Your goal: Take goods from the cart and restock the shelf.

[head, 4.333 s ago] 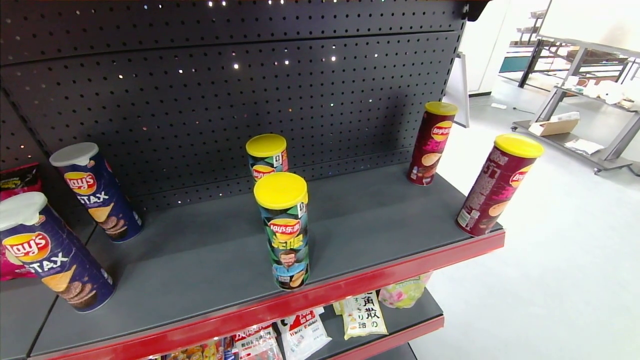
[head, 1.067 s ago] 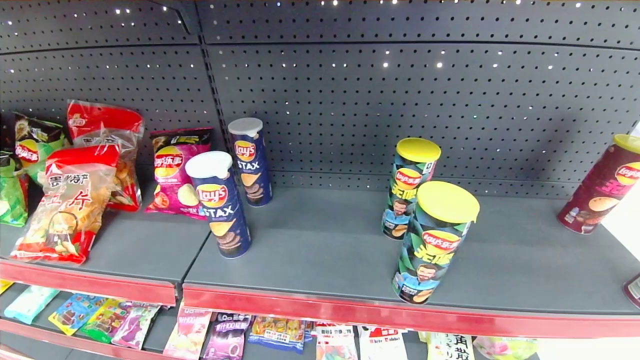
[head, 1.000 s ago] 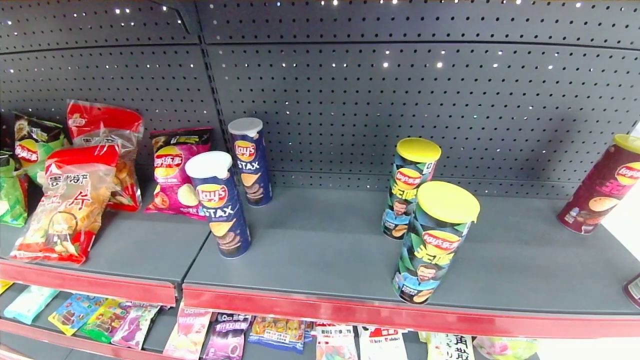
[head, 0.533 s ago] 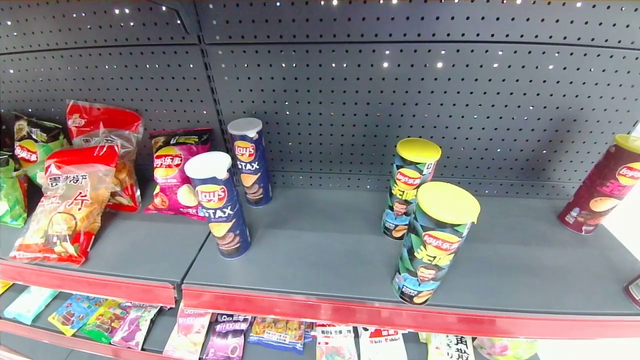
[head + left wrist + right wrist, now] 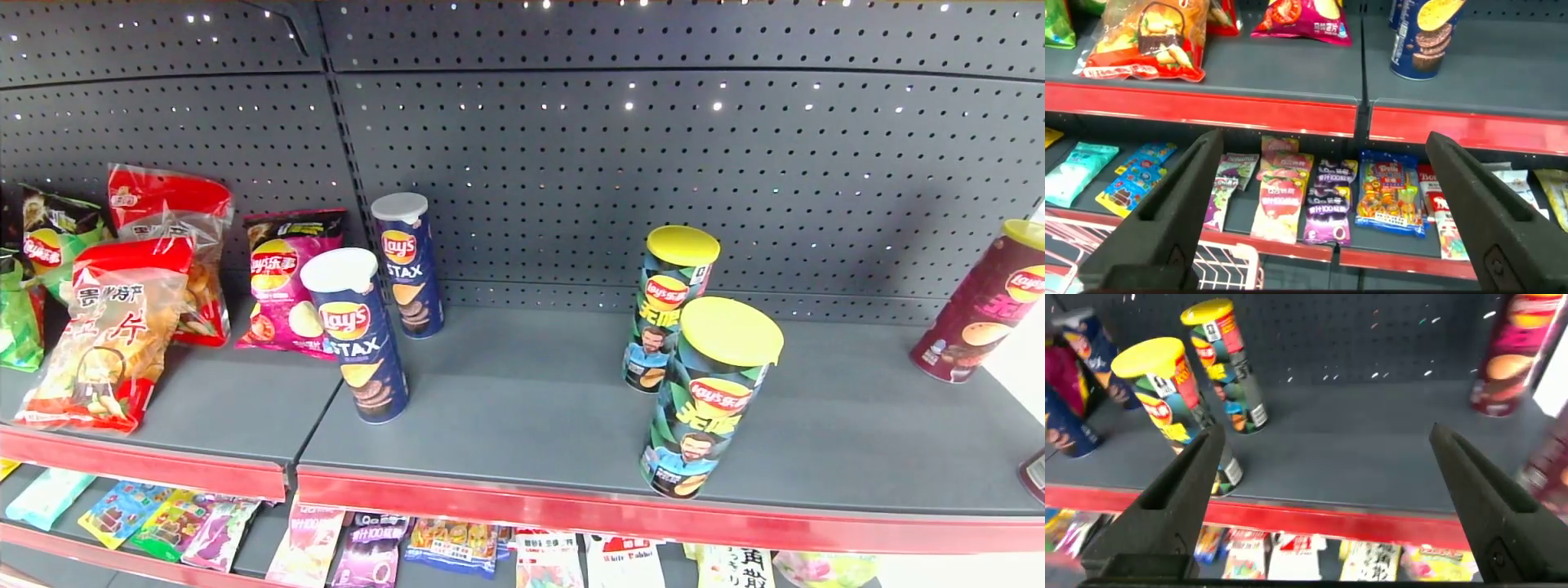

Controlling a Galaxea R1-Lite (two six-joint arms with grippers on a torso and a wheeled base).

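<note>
Left tool [image 5: 1323, 139] and right tool [image 5: 1327, 429], each spread apart, before a part-stocked store shelf [image 5: 522, 425].
In the head view, two blue cans [image 5: 359, 335] stand upright left of centre, two yellow-lidded cans [image 5: 702, 392] right of centre, a maroon can [image 5: 976, 306] at the right edge, and snack bags [image 5: 114, 327] lean at far left. The left tool faces small packets [image 5: 1323, 204] beneath the shelf's red front edge; a wire frame near it may be the cart [image 5: 1229, 269]. The right tool faces the empty shelf right of the yellow-lidded cans.
</note>
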